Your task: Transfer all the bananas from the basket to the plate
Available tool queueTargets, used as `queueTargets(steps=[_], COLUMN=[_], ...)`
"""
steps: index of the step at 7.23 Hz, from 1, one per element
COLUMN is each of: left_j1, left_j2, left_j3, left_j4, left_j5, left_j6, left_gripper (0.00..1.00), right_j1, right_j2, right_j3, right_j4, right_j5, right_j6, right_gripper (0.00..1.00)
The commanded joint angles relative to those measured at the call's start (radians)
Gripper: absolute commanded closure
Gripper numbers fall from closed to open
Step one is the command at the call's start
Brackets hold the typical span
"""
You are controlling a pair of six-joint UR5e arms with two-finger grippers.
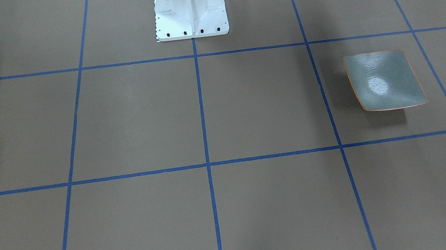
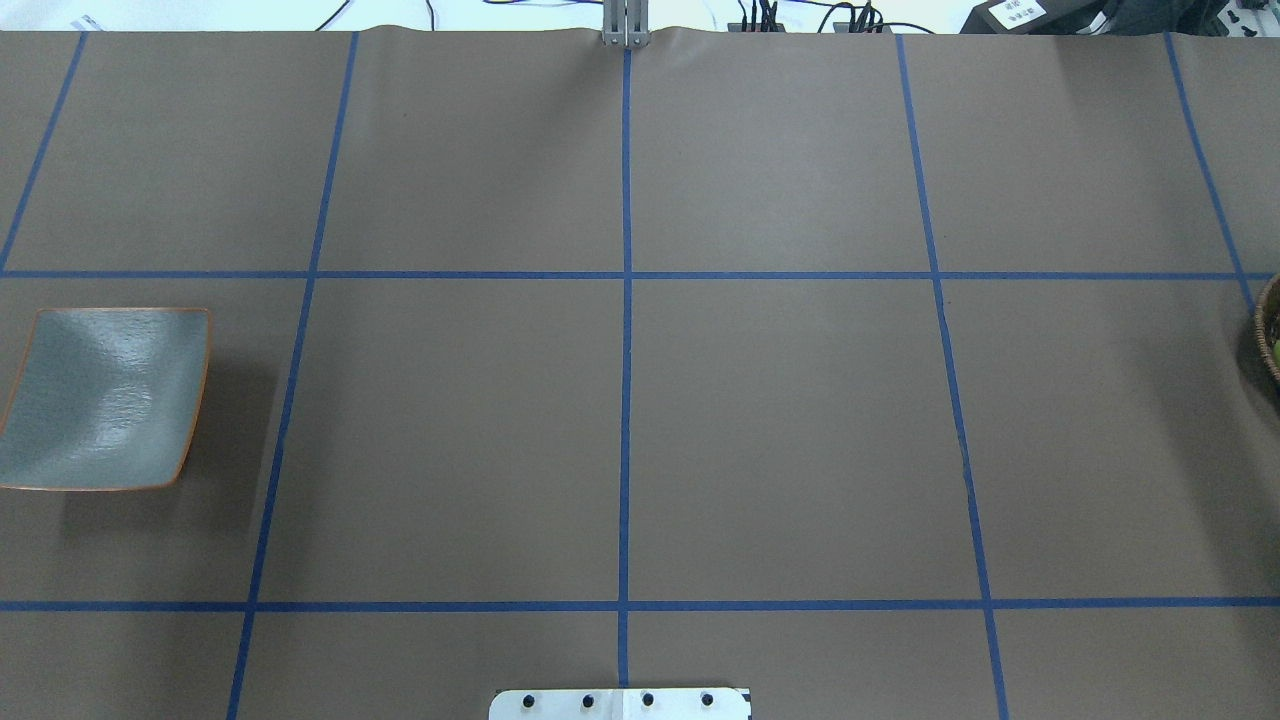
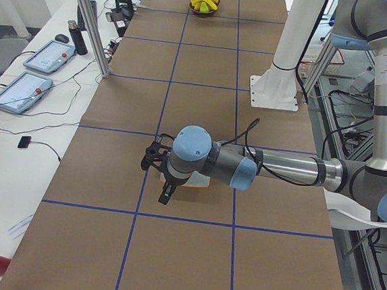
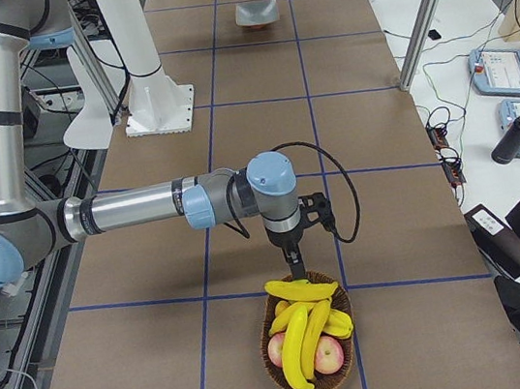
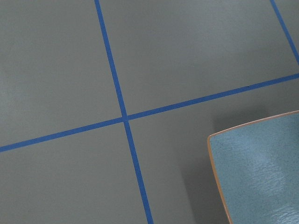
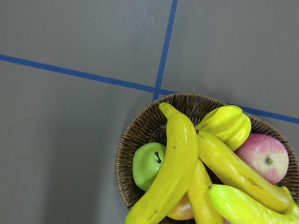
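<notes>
4 bananas (image 6: 180, 154) heaped in basket (image 6: 135, 135), plate (image 1: 384, 79) well apart

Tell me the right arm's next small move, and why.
Probably lower the right gripper onto the nearest banana, which lies crosswise on top of the pile in the wicker basket. The gripper hangs by the basket's rim, the bananas are all inside among apples, and the plate is bare. Its jaws are open.

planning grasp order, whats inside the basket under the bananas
The basket holds bananas stacked on top, with a green apple and a pink apple showing beneath them. The bananas partly cover the basket floor and the other fruit there.
</notes>
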Motion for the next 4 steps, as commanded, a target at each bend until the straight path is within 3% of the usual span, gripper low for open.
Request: queueTargets(steps=[1,4], left_j1=[-0.001,-0.001], left_j2=[0.003,0.024], left_j3=[-0.001,-0.002], left_j4=[-0.012,-0.046], left_j5=[0.0,0.0], left_j6=[0.001,0.001], left_gripper=[0.0,0.0], right_j1=[-0.087,-0.148], right_j2=[-0.066,-0.12], right_j3=[-0.063,-0.092], right_j4=[0.285,0.418], right_j5=[-0.028,-0.079], right_j6=[0.27,0.477], right_gripper=[0.01,0.05])
